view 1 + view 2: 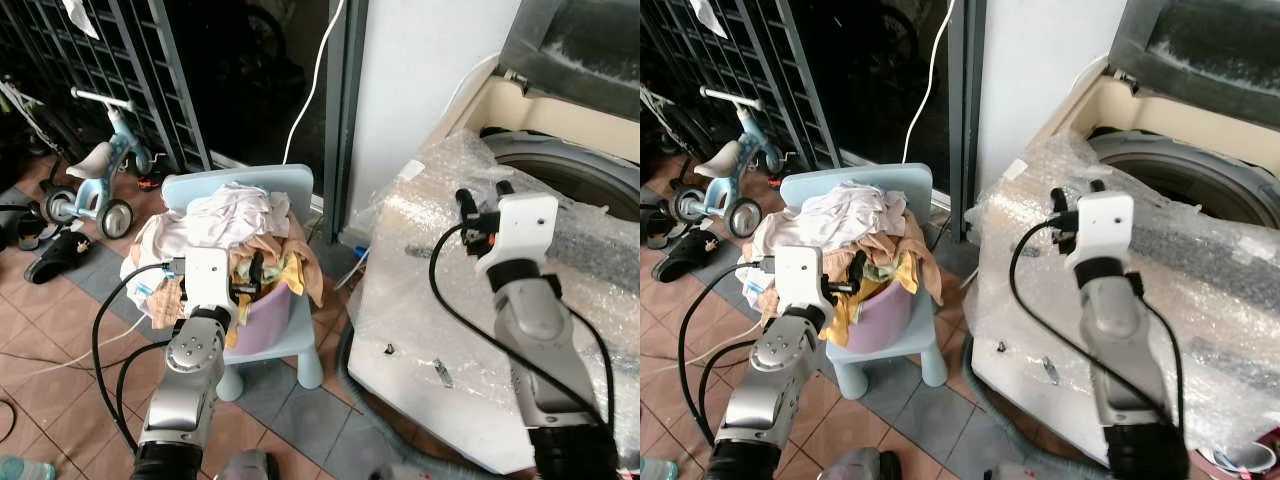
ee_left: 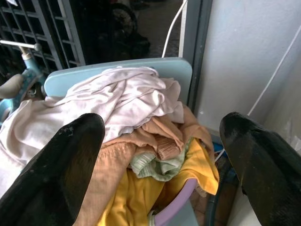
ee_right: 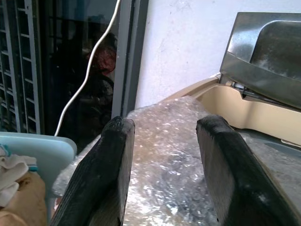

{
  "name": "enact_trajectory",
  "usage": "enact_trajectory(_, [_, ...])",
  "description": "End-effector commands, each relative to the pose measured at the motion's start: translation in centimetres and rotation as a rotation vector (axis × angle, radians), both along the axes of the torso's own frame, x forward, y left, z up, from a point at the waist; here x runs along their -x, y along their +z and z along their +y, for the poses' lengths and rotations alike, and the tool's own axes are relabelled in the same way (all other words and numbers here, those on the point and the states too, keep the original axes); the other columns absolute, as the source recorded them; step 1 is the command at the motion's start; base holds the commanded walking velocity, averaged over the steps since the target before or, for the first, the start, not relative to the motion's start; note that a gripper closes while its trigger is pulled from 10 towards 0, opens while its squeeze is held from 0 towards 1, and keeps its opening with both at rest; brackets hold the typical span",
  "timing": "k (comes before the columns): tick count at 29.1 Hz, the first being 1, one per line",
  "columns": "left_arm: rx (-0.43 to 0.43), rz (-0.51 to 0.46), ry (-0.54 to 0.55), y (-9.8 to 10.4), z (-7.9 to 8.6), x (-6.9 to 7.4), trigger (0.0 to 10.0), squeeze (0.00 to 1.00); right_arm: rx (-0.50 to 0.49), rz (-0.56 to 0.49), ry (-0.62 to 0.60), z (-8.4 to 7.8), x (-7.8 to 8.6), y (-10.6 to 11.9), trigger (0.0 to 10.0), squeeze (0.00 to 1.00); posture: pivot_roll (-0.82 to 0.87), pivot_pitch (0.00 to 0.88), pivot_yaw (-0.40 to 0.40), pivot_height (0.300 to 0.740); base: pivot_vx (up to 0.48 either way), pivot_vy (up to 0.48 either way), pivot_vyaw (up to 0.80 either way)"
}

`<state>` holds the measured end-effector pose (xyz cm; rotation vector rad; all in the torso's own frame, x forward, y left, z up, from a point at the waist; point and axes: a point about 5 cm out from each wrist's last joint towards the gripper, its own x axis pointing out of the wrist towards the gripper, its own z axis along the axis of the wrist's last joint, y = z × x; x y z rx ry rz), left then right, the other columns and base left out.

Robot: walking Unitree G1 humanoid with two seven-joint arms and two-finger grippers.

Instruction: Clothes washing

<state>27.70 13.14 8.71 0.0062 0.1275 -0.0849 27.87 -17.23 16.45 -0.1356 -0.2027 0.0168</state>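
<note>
Pickup step: left hand [image 1: 255, 272] open, fingers spread at clothes pile [image 1: 240, 225] in purple basket [image 1: 268, 315] on blue chair; right hand [image 1: 483, 196] open, empty over bubble-wrapped washing machine [image 1: 560, 160]; next, close on a garment

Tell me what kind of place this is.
Likely a home's laundry spot by a back door: a top-loading washing machine with lid up, a clothes-heaped basket on a chair, a child's tricycle beside metal grilles.

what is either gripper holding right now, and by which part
Nothing. The left gripper is open just short of the laundry pile; the right gripper is open over the bubble-wrapped washer.
</note>
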Motion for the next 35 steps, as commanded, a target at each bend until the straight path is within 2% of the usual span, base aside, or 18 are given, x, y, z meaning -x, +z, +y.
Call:
enact_trajectory(1, [-0.001,-0.023,-0.005,0.7,-0.1,-0.2,10.0,0.00,-0.001,0.010,0.009,0.4,0.3,0.0,10.0,0.00,-0.12,0.000,0.049,0.740,0.000,0.480,0.00])
enact_trajectory(6, [-0.003,-0.025,-0.009,0.8,0.0,-0.1,10.0,0.00,0.018,0.093,0.046,1.2,0.8,-1.3,10.0,0.00,-0.12,0.000,0.049,0.740,0.000,0.480,0.00])
enact_trajectory(8, [0.000,-0.020,-0.012,0.7,0.0,0.0,10.0,0.00,-0.083,0.115,0.080,1.5,0.8,-1.7,10.0,0.00,-0.12,0.000,0.045,0.740,0.000,0.480,0.00])
enact_trajectory(9, [-0.004,-0.020,-0.005,0.7,0.0,0.0,10.0,0.00,-0.119,0.107,0.056,1.5,0.8,-1.7,10.0,0.00,-0.12,0.000,0.045,0.740,0.000,0.480,0.00])
enact_trajectory(10, [-0.022,-0.029,0.016,0.7,0.1,0.1,10.0,0.00,-0.011,0.227,0.119,1.6,0.8,-2.6,10.0,0.00,-0.11,0.000,0.042,0.740,0.000,0.480,0.00])
enact_trajectory(11, [-0.022,-0.029,0.016,0.7,0.1,0.1,10.0,0.00,-0.011,0.227,0.119,1.6,0.8,-2.6,10.0,0.00,-0.11,0.000,0.042,0.740,0.000,0.480,0.00])
enact_trajectory(12, [-0.030,-0.030,0.026,0.7,0.2,0.2,10.0,0.00,-0.067,0.235,0.219,2.1,1.2,-2.6,10.0,0.00,-0.11,0.000,0.041,0.740,0.000,0.480,0.00])
enact_trajectory(13, [-0.028,-0.028,0.032,0.6,0.3,0.2,10.0,0.00,-0.112,0.154,0.164,1.7,1.5,-2.1,10.0,0.00,-0.11,0.000,0.043,0.740,0.000,0.480,0.00])
enact_trajectory(15, [-0.030,-0.031,0.037,0.6,0.4,0.3,10.0,0.00,-0.116,0.146,0.131,1.5,1.5,-2.2,10.0,0.00,-0.11,0.000,0.043,0.740,0.000,0.480,0.00])
enact_trajectory(19, [-0.043,-0.057,0.040,0.8,0.9,0.4,10.0,0.00,-0.087,0.240,0.049,1.0,1.4,-3.9,10.0,0.00,-0.10,0.005,0.048,0.740,0.000,0.371,0.00])
enact_trajectory(22, [-0.045,-0.087,0.032,1.0,0.9,0.3,10.0,0.00,-0.228,0.272,0.114,1.9,1.6,-4.1,10.0,0.00,-0.10,0.002,0.049,0.740,0.000,0.000,0.00])
enact_trajectory(23, [-0.048,-0.086,0.045,1.0,1.1,0.3,10.0,0.00,-0.233,0.266,0.097,1.8,1.6,-4.1,10.0,0.00,-0.10,0.004,0.052,0.740,0.000,0.000,0.00])
enact_trajectory(25, [-0.054,-0.077,0.074,1.0,1.3,0.3,10.0,0.00,-0.160,0.263,0.054,1.6,1.5,-4.3,10.0,0.00,-0.10,0.005,0.052,0.740,0.000,0.000,0.00])
enact_trajectory(27, [-0.074,-0.074,0.074,1.0,1.3,0.3,10.0,0.00,-0.209,0.274,0.128,2.1,1.8,-4.3,10.0,0.00,-0.10,0.008,0.052,0.740,0.000,0.000,0.00])
enact_trajectory(30, [-0.037,-0.056,0.040,0.7,1.2,0.5,10.0,0.00,-0.149,0.231,0.150,2.3,1.9,-3.8,10.0,0.00,-0.10,0.009,0.055,0.740,0.000,0.000,0.26])
enact_trajectory(35, [-0.017,-0.047,0.039,0.6,1.3,0.6,10.0,0.00,-0.139,0.221,0.148,2.2,1.4,-3.6,10.0,0.00,-0.10,0.009,0.052,0.740,0.000,0.000,0.79])
